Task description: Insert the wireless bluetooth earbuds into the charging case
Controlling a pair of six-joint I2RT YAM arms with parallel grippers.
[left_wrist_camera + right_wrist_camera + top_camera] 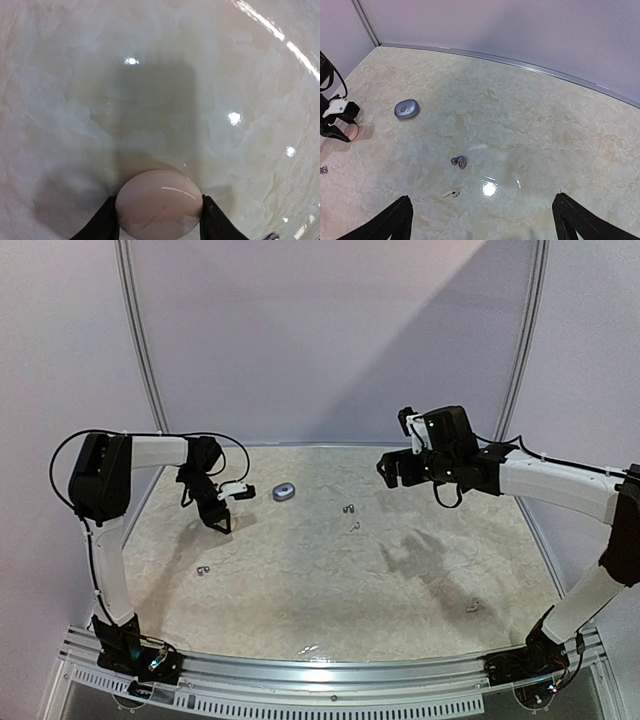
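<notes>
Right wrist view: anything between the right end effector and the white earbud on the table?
Nothing visible. The white earbud lies on the table just ahead of the open right end effector; the dark earbuds sit beyond it.

A robotics lab cell: left arm and right arm bolted to a metal rail at the edge of a marbled worktop, white panels around.
</notes>
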